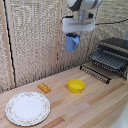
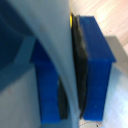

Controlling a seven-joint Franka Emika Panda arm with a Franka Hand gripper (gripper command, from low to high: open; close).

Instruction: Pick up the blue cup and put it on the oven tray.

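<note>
The blue cup hangs high in the air, well above the wooden table, with my gripper shut on it. Its body tilts slightly below the white gripper housing. In the wrist view the cup's pale blue wall fills the frame, pinched between the two dark blue fingers. The oven tray, a wire rack with parallel bars, sticks out of the dark grey toaster oven at the exterior view's right. The cup is to the left of the tray and higher than it.
A yellow bowl sits on the wooden table below the cup. A small orange block lies left of it. A round patterned white plate rests at the front left. A woven screen stands behind.
</note>
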